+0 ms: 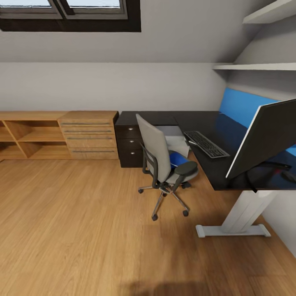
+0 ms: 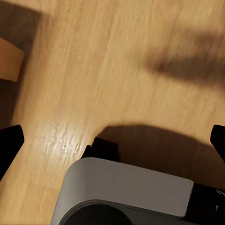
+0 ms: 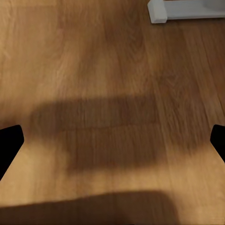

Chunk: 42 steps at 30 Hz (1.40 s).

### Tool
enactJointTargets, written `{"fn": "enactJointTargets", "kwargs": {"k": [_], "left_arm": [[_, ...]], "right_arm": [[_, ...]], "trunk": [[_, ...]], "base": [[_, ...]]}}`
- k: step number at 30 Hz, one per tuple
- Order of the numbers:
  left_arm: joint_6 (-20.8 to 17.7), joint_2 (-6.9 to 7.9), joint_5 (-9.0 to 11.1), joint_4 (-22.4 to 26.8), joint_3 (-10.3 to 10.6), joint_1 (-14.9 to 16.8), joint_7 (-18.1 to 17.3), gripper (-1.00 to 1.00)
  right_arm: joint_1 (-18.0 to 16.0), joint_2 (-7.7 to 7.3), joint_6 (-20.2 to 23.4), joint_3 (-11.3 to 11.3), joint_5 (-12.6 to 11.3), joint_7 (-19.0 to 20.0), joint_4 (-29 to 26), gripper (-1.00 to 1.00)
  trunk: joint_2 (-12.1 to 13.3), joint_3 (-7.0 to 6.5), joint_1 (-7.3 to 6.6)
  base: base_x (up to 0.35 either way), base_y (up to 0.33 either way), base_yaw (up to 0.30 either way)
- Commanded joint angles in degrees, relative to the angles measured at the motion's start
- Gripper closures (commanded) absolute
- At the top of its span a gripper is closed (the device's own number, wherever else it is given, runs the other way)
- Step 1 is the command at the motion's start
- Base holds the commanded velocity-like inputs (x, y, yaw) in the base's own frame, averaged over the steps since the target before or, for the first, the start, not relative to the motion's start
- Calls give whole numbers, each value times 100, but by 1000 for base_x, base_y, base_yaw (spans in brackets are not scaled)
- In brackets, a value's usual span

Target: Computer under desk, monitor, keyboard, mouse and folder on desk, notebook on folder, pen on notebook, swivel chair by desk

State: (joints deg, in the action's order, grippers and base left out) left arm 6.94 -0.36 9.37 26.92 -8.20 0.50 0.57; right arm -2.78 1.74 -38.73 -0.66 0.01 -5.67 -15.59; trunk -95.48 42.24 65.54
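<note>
Fingertips of the left gripper [image 2: 112, 140] show as dark tips at opposite edges of its wrist view, spread wide with nothing between them, above the plank floor [image 2: 117, 61]; a grey-white rounded part of the robot [image 2: 126, 187] lies below. The right gripper [image 3: 112, 140] is likewise wide apart and holds nothing, hanging over bare floor crossed by soft shadows, with the desk's white foot [image 3: 187, 9] at the far edge.

From the head view, the swivel chair [image 1: 158, 154] stands on the floor beside the black desk [image 1: 218, 127], its back turned toward the camera. The blue folder [image 1: 177, 158] lies on its seat. Behind the chair, under the desktop, sits the pale computer [image 1: 179, 144]. The keyboard [image 1: 205, 144] rests on the desk, and the monitor [image 1: 267, 135] stands nearer on the same surface, tilted, partly cut off by the picture's edge. A small dark shape at the far right could be the mouse; I cannot tell. Black drawers [image 1: 129, 144] adjoin light wooden cabinets [image 1: 61, 135] along the grey wall.
</note>
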Motion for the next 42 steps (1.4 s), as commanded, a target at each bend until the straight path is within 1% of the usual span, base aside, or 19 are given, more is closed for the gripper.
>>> {"fn": "enactJointTargets", "kwargs": {"k": [1,21,25,26,27,28,29,33,34,35,36,37,38,39,40,41,42], "left_arm": [[13,-9,51,-11,7,2,4,-100],[0,-21,46,-55,37,2,4,-100],[1,-55,30,206,57,2,110,-100],[-17,-73,27,391,59,2,198,-100],[-480,-121,-11,1230,146,2,557,-100],[-612,-132,-29,1349,168,2,570,-100],[-930,-162,-75,1632,203,2,589,-100],[-1734,-232,-158,2312,246,2,619,-100],[-2389,-337,-235,2867,299,7,655,-100],[-2602,-391,-268,3050,326,13,670,-100],[-3012,-512,-349,3391,385,48,703,-100],[-3554,-704,-523,3720,479,177,794,-100],[-3836,-818,-686,3783,560,301,912,-100],[-4031,-913,-867,3745,663,451,1065,-100],[-4155,-964,-1030,3690,800,620,1215,-100],[-4238,-964,-1149,3673,954,788,1348,-100],[-4268,-964,-1191,3680,1022,865,1403,-100]], "right_arm": [[-3,2,-14,-5,4,-13,3,-100],[-3,11,-15,-5,8,-13,3,-100],[-3,35,-20,9,8,-13,-2,-100],[-3,42,-20,12,6,-13,-15,-100],[-109,50,44,-11,-86,-47,-311,-100],[-153,49,57,-13,-103,-52,-372,-100],[-260,48,116,-17,-134,-62,-469,-100],[-569,37,383,-28,-164,-98,-579,-100],[-841,31,722,-34,-168,-219,-606,-100],[-930,31,858,-35,-168,-287,-613,-100],[-1094,30,1138,-34,-165,-448,-629,-100],[-1290,33,1527,-32,-158,-699,-649,-100],[-1415,35,1751,-32,-155,-833,-652,-100],[-1563,34,1947,-32,-153,-927,-647,-100],[-1731,35,2116,-31,-152,-985,-647,-100],[-1888,37,2249,-26,-152,-1023,-657,-100],[-1956,39,2296,-22,-150,-1037,-660,-100]], "trunk": [[-44,23,22],[-846,382,461],[-1006,454,549],[-1046,472,571],[-1086,490,593],[-1126,508,615],[-1167,526,637],[-1327,598,725],[-1367,616,747],[-1407,634,769],[-1447,652,791],[-1487,669,813],[-1528,687,835],[-1568,705,857],[-1608,723,879],[-1648,741,901],[-1688,759,923]], "base": [[0,0,0],[0,0,0],[0,0,0],[0,0,0],[0,0,0],[0,0,0],[0,0,0],[0,0,0],[0,0,0],[0,0,0],[0,0,0],[0,0,0],[0,0,0],[0,0,0],[0,0,0],[0,0,0],[0,0,0]]}}
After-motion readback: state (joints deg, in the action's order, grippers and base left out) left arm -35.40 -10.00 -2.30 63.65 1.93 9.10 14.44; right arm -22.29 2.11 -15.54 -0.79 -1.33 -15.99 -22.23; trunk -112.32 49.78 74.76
